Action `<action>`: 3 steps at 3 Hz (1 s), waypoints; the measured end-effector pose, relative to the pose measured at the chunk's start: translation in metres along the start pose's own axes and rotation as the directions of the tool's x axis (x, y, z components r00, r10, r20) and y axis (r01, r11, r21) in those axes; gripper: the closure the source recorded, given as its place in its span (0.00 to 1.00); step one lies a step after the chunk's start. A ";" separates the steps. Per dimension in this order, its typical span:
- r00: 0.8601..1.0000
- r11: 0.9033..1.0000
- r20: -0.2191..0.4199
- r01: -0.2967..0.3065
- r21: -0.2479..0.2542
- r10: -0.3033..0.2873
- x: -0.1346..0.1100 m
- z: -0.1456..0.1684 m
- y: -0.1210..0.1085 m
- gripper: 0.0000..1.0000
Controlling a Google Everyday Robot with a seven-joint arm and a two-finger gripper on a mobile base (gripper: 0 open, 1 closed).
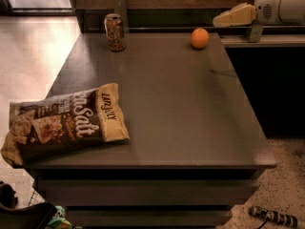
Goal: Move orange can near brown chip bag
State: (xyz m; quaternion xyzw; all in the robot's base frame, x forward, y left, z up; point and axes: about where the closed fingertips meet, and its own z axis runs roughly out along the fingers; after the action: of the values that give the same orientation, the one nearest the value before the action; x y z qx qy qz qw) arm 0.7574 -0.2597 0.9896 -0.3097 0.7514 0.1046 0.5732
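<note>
— Where do we see the orange can [115, 31]?
— Far left on the counter [190, 104], well apart from the near-left brown chip bag [64, 123] reading "Salt".
— Our pincer [221, 19]?
— Far right; how open, we cannot tell.

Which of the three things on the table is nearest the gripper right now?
The orange fruit, back right on the table, is nearest the gripper at upper right. The orange can stands back left; the brown chip bag lies front left.
</note>
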 end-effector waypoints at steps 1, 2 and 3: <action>0.998 0.998 -0.021 -0.057 -0.006 0.057 0.017 0.056 -0.010 0.00; 0.995 0.995 -0.038 -0.095 -0.008 0.094 0.029 0.097 -0.012 0.00; 0.990 0.991 -0.056 -0.133 -0.022 0.132 0.044 0.128 -0.008 0.00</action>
State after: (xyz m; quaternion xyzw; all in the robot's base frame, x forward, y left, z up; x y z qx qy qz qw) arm 0.8570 -0.2154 0.9088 -0.2691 0.7842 0.1437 0.5403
